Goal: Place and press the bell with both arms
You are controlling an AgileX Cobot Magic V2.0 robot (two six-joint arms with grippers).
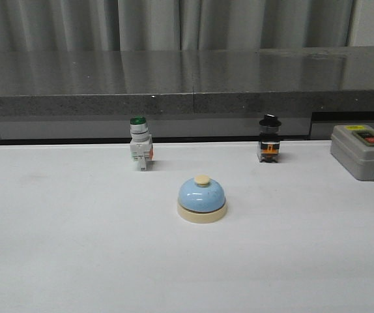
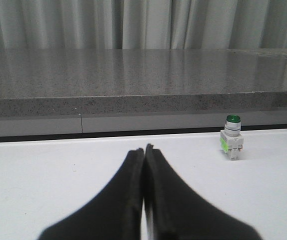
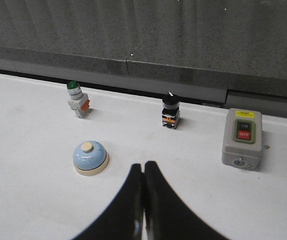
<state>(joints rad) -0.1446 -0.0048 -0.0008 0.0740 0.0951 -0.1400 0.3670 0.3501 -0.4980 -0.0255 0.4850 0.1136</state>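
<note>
A small bell [image 1: 202, 199] is sitting upright on a white desk [image 1: 63, 248], just below the centre of the front view, with nothing touching it. Neither arm is showing in that view, so the task is looking finished: judging from this, both the placing and the pressing are already done. The bell is showing a light-blue dome, a cream round base and a cream button on top; it is looking smooth and intact. In the right wrist view, the right end effector [image 3: 143, 165] is pointing forward from the lower centre of the frame with its two dark fingers pressed together and holding nothing, and the bell is lying to the lower left of centre, near the tips but apart from them. In the left wrist view, the left end effector [image 2: 144, 149] is likewise closed and empty at lower centre, and only a sliver of the bell is peeking in at the right edge. Behind the bell, a green-capped switch [image 1: 140, 151] is standing left of centre, a black-capped switch [image 1: 269, 139] right of centre, and a grey box [image 1: 363, 151] at the right edge.
</note>
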